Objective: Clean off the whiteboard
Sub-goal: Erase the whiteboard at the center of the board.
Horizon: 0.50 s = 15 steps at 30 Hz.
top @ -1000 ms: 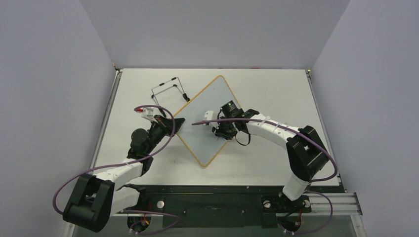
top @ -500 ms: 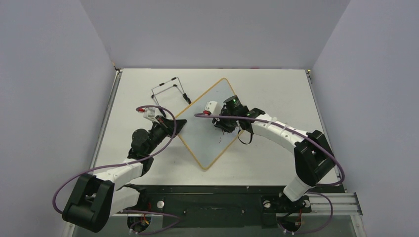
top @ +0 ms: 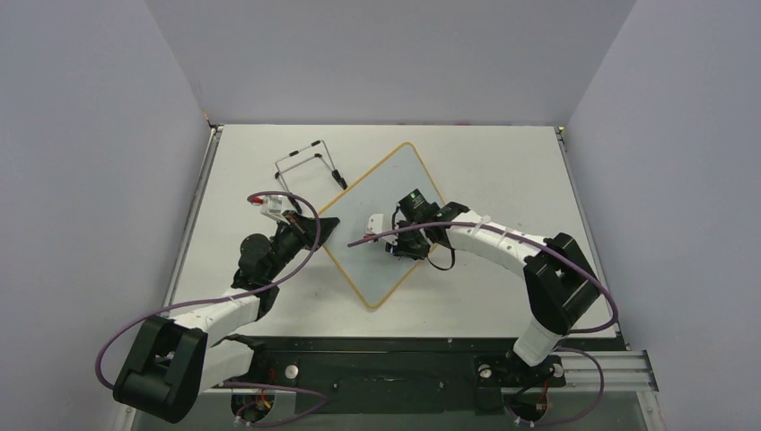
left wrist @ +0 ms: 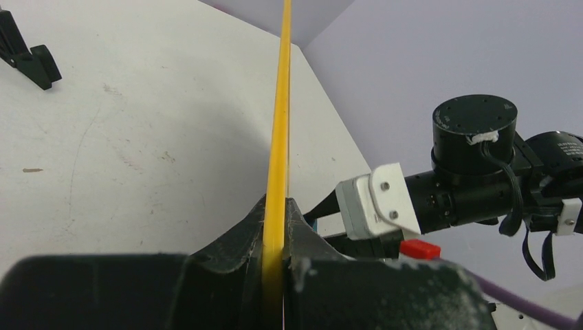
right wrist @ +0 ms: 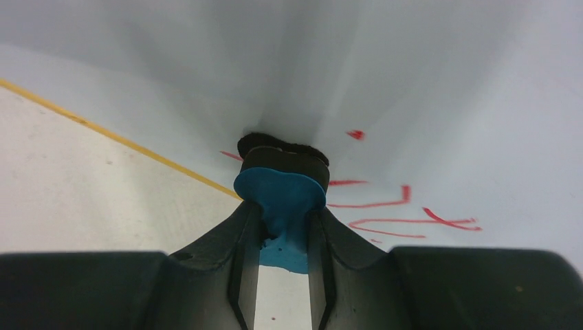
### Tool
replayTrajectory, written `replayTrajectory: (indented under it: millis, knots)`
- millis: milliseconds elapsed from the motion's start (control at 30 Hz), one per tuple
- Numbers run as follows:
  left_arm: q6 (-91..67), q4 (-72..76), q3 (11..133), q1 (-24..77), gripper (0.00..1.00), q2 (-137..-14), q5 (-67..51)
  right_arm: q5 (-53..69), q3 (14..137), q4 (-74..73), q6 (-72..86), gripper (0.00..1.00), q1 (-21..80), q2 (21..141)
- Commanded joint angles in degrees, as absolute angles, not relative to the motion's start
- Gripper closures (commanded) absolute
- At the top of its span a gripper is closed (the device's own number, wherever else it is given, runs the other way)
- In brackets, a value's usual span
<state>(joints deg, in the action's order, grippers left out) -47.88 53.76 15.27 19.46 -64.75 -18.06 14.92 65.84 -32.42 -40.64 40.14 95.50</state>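
Note:
The whiteboard [top: 384,187] is held tilted over the table, turned like a diamond, its face glossy white with a thin yellow frame [left wrist: 278,137]. My left gripper [top: 324,226] is shut on the board's left corner, and the frame runs straight up between its fingers [left wrist: 276,206]. My right gripper [top: 400,249] is shut on a blue eraser [right wrist: 280,192]. The eraser's dark pad presses on the board near the lower right edge. Red handwriting [right wrist: 402,206] shows on the white face [right wrist: 426,89] just right of the eraser.
A thin silver wire stand [top: 305,162] sits on the table behind the board's left side, and one foot [left wrist: 29,58] shows in the left wrist view. The right arm's wrist [left wrist: 474,172] hangs over the board. Grey walls enclose the table on three sides.
The right gripper swept the eraser toward the far corner of the board, then back to the near lower part. The board turned slightly. The left gripper stayed clamped on the corner.

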Motion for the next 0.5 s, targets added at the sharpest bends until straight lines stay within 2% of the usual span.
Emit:
replayTrajectory:
  millis: [0,233,467]
  knots:
    - [-48.4,60.0,18.9,20.1,1.0,-63.8,-21.9,17.7,64.9,-28.9,-39.6,1.0,43.7,93.9]
    - [-48.7,60.4,18.4,19.8,1.0,-65.1,-21.8,8.0,65.9,-16.5,-30.7,1.0,43.5,89.7]
    - [-49.3,61.3,18.2,19.7,1.0,-65.3,-21.3,8.7,66.2,-20.1,-34.0,1.0,39.9,93.5]
